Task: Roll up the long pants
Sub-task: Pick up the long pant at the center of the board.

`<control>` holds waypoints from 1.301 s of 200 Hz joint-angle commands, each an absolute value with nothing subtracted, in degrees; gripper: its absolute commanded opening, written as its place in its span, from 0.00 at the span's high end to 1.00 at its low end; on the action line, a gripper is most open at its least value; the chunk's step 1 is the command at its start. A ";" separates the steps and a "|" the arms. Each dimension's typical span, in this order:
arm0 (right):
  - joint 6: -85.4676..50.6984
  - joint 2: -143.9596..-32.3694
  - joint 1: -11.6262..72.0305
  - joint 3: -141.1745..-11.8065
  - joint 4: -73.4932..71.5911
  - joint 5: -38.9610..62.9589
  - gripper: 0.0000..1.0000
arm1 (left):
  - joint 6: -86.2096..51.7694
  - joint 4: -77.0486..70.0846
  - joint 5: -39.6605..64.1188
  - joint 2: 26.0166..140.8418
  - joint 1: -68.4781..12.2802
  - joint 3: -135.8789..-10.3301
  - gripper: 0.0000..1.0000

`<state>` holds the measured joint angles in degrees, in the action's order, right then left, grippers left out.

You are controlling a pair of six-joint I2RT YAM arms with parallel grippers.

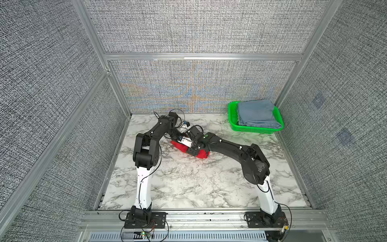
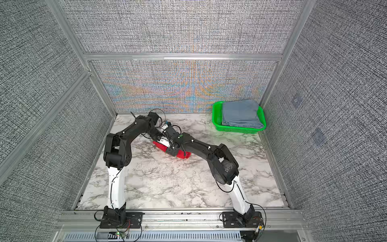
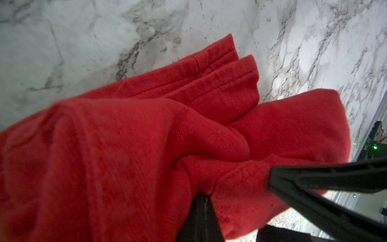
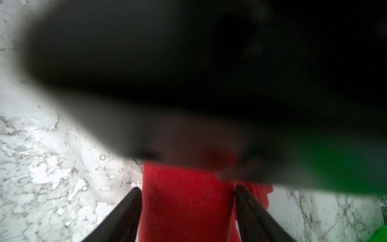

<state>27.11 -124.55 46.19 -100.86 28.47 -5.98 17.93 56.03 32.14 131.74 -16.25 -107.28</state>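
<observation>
Two grippers on one red bundle

Both arms reach inward and meet over the long pants (image 1: 181,148) (image 2: 180,155), which lie as a short, thick red bundle on the marble table (image 1: 188,184) (image 2: 167,184). In both top views the bundle is near the middle of the table, a little toward the back wall. The wrists of the two arms hide its middle part, so only the two ends show.

The left gripper (image 3: 206,197) has its fingers pressed together, and they pinch a fold of the red cloth (image 3: 125,146). The cloth is drawn into wrinkles that run to this pinch. Beside the fold, two hemmed edges (image 3: 226,73) lie flat on the marble, one just next to the other.

The right gripper (image 4: 186,188) has its fingers (image 4: 134,209) spread apart, and the red roll (image 4: 186,213) fills the space between them. Whether the pads touch the cloth I cannot tell. A large dark blurred shape covers much of this wrist view, and I cannot tell what it is.

At the back right corner stands a green basket (image 1: 232,117) (image 2: 215,117) with a folded blue-grey garment (image 1: 256,113) (image 2: 240,113) inside. It is well apart from the pants.
</observation>
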 commanded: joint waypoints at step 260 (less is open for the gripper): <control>30.76 -123.91 39.64 -92.47 31.83 -1.50 0.16 | 18.02 61.90 19.50 137.72 -16.22 -111.24 0.98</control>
